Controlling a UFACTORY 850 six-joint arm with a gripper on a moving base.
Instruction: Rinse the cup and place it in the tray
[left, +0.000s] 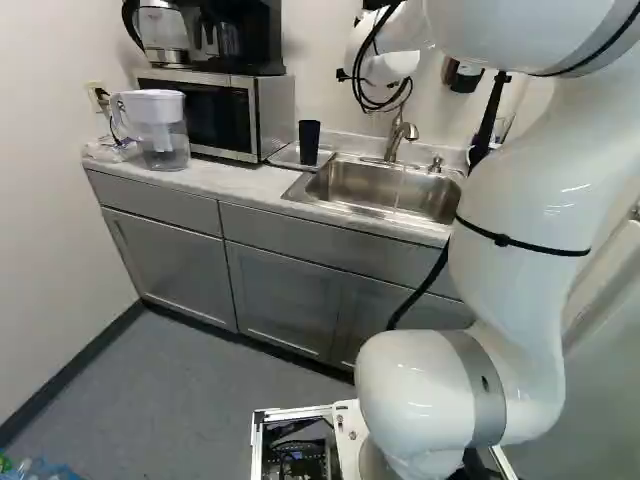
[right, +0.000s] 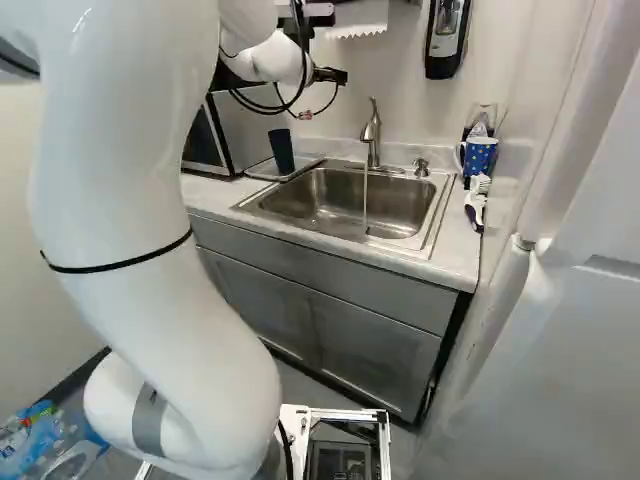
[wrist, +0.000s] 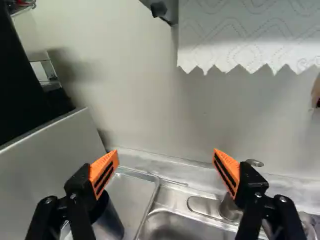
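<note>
My gripper (right: 330, 76) hangs in the air above the counter, higher than the sink and the cup, partly hidden behind cables. In the wrist view the gripper (wrist: 165, 153) has its orange-padded fingers wide apart with nothing between them. The dark cup (left: 309, 142) stands upright on the metal tray (left: 284, 157) left of the sink. Seen from the wrist, the cup (wrist: 109, 220) is below one finger, which partly covers it, and the tray (wrist: 131, 192) lies beside it. A thin stream of water runs from the faucet (right: 371, 135) into the sink (right: 432, 196).
A microwave (left: 215, 115) borders the tray, with a water pitcher (left: 160, 130) farther left. A paper towel (wrist: 250, 30) hangs on the wall ahead of the gripper. Right of the sink stand a blue patterned mug (right: 480, 156) and a brush (right: 475, 203); a dispenser (right: 446, 40) is above.
</note>
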